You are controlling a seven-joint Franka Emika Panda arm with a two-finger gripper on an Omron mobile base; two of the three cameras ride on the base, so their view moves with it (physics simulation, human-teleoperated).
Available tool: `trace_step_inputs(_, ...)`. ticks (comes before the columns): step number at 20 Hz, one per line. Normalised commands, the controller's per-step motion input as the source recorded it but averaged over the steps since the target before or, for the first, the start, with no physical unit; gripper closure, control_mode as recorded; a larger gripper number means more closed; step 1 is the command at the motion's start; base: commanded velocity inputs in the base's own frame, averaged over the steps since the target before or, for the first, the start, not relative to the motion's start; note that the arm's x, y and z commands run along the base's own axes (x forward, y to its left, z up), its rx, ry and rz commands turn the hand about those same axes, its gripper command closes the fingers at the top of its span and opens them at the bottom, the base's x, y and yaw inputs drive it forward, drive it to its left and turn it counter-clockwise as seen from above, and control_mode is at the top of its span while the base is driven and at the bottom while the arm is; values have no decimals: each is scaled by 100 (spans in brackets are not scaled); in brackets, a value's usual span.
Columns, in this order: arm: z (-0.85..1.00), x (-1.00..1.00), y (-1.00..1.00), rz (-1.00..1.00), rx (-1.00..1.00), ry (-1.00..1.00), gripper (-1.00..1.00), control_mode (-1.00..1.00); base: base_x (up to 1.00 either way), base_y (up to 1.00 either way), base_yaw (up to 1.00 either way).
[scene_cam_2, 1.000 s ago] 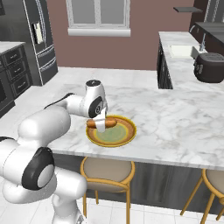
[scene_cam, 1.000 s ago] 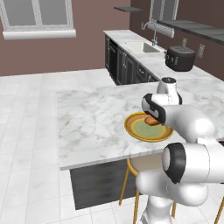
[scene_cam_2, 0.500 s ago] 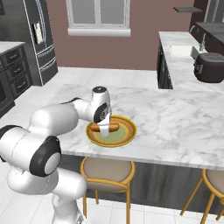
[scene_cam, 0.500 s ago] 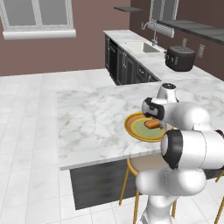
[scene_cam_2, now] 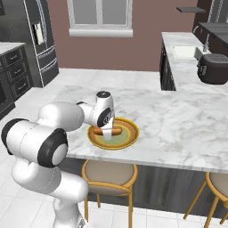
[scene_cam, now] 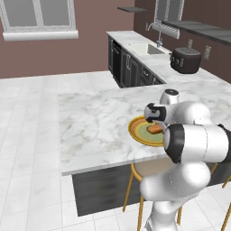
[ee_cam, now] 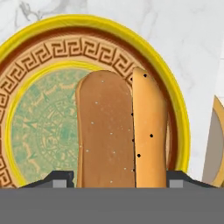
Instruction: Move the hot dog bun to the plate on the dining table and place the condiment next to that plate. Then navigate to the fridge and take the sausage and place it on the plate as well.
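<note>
the hot dog bun [ee_cam: 120, 131] is seen held in the gripper above the yellow plate [ee_cam: 175, 105] on the marble counter [scene_cam: 94, 122]. the end effector [scene_cam_2: 107, 131] is set directly over it, jaws straddling the bun's long axis.
</note>
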Motion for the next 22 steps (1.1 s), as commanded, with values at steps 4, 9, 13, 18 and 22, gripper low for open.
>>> trace_step_inputs(4,-18,24,0,-3,0,0,100,-100,0,0,0)
trace_step_inputs(9,-23,25,0,-3,0,0,100,-100,0,0,0)
trace_step_inputs(13,-24,25,0,-3,0,0,100,-100,0,0,0)
trace_step_inputs(18,-29,21,0,-3,0,0,-100,-100,0,0,0)
trace_step_inputs(22,-12,6,0,-2,0,-2,-100,-100,0,0,0)
